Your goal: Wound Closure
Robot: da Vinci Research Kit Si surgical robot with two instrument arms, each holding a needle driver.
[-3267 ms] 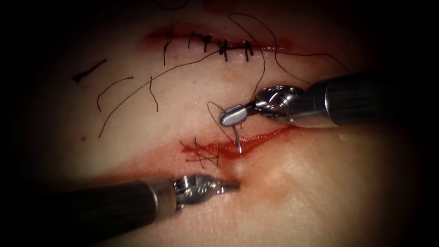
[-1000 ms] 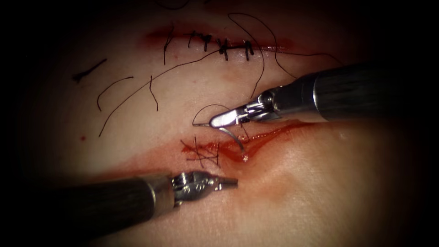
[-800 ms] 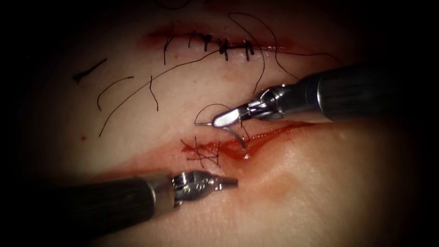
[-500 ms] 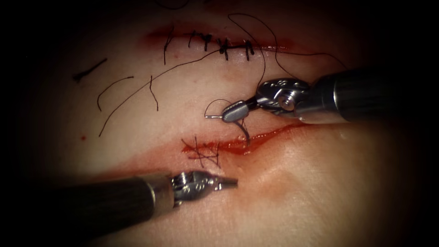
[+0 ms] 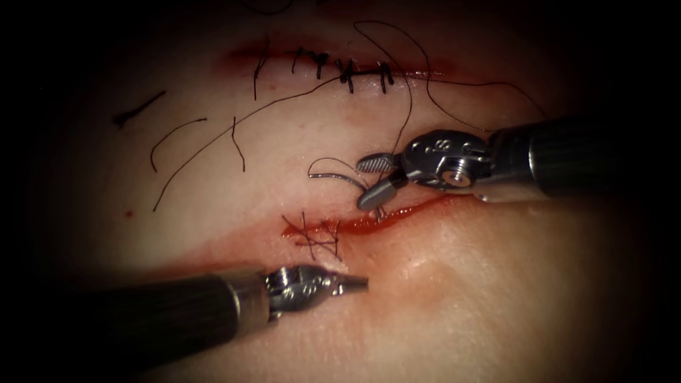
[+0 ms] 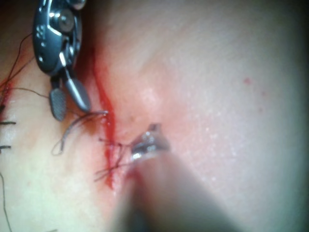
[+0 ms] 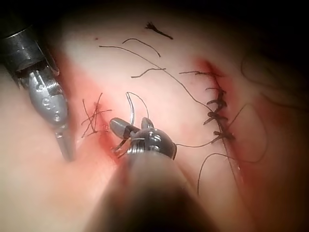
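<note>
The curved needle [image 5: 339, 176] stands released just above the open cut [image 5: 418, 208]. Its tail end is free over the tissue, and its point end dips into the cut's upper edge, right of the crossed stitches [image 5: 312, 238]. My right tool [image 5: 360, 184] is open, its jaws astride the needle's forward part and holding nothing. The right wrist view shows the same jaws [image 7: 131, 126] beside the needle [image 7: 131, 107]. Black thread [image 5: 409, 106] trails up from the needle. My left tool [image 5: 360, 284] is shut and empty, its tip resting on the tissue below the cut.
A second cut [image 5: 347, 71] at the far side is closed with several dark stitches. Cut thread ends [image 5: 174, 135] lie on the tissue at the left. Red fluid [image 5: 355, 227] lines the open cut.
My right tool turned its wrist with the needle, pushing the point into the cut's upper edge, then opened and let the needle go. The left tool has stayed put.
</note>
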